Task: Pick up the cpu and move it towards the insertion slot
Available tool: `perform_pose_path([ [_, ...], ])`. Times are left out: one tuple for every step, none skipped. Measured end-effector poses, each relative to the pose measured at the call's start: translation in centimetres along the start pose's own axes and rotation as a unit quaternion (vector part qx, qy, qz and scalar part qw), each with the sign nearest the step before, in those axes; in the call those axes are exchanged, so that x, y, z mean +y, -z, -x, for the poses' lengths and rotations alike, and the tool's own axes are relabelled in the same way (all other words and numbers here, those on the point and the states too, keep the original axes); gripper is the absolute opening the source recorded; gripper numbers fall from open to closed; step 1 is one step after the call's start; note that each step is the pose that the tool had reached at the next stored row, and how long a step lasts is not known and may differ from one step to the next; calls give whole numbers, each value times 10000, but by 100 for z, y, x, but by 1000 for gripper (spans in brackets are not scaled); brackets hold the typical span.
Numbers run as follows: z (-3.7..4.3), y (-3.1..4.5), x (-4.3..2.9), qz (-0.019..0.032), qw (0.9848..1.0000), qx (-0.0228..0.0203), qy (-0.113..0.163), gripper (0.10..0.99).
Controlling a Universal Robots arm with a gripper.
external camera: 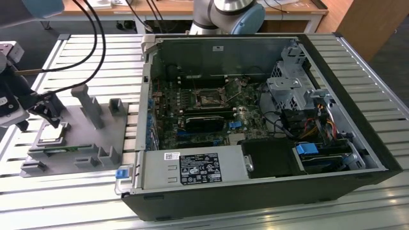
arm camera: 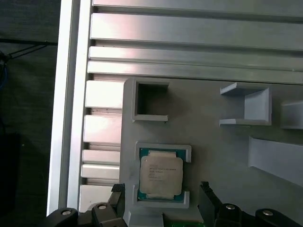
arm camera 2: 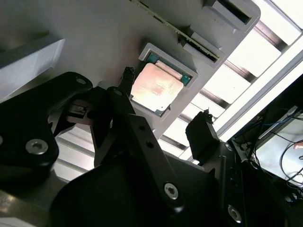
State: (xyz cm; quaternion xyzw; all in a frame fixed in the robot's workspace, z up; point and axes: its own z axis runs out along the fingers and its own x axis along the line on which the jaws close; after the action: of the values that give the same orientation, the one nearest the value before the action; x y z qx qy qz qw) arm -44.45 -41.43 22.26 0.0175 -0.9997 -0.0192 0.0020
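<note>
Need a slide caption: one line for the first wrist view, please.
Gripper with jaws open either side of the cpu, which sits in a recess of the grey fixture.

A robot arm's black-fingered gripper [external camera: 36, 118] hangs just above the cpu [external camera: 52, 133], a small flat square chip with a silvery top. The chip lies in a recess of a grey plastic fixture [external camera: 80, 125] at the exterior view's left, on a slatted aluminium table [external camera: 364, 52]. The gripper's fingers stand apart. To the exterior view's right, well apart from the chip, an open black computer case [external camera: 255, 203] lies on its side. Inside, on the far part of its motherboard [external camera: 166, 125], sits the insertion slot [external camera: 208, 98], a square dark socket framed in shiny metal. Black cables [external camera: 96, 43] trail across the far left.
</note>
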Motion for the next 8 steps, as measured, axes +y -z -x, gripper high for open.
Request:
perform_pose_path([
  [0,-15,-1,0,10000,0,0,718],
  [0,-28,-1,0,10000,0,-1,718],
  [0,-39,-1,0,10000,0,-3,718],
  [0,-50,-2,0,10000,0,-5,718],
  [0,-63,-2,0,10000,0,-8,718],
  [0,-75,-3,0,10000,0,-11,718],
  [0,-87,-3,0,10000,-1,-13,718],
  [1,-99,-4,0,10000,-1,-16,718],
])
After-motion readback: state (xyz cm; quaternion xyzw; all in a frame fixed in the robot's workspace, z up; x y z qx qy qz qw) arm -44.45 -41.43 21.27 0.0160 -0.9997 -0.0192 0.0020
